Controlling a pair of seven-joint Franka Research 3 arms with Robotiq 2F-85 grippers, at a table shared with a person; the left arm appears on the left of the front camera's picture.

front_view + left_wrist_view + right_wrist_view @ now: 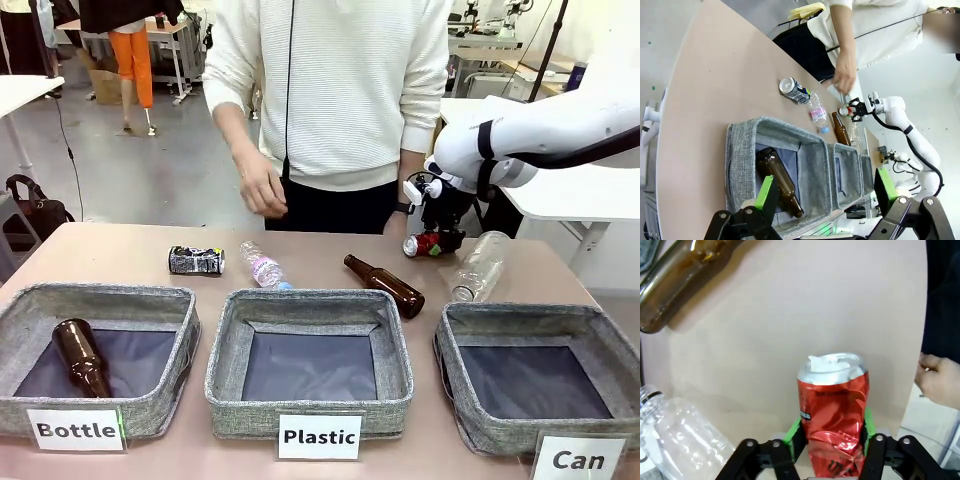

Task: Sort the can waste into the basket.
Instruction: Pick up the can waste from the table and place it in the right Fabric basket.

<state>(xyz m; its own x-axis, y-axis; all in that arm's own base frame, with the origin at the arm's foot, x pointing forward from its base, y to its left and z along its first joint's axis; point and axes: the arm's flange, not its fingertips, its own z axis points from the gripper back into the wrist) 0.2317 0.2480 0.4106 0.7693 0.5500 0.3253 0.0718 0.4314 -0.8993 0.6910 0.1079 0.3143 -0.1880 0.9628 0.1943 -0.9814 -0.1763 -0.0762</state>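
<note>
Can waste sits in two places. The black-and-white crushed can (196, 261) lies on its side toward the far left of the bench (110, 250), well apart from the "Can" basket (520, 313) at the near right corner. The red crushed can (422, 244) is farther right, near the far edge. Its crumpled walls could slip between the pads (791, 432), and a low carry might knock the clear plastic bottle (478, 266) lying just behind the basket. The left tool (825, 187) gapes wide and empty; the right tool (437, 232) is clenched on the red crushed can.
</note>
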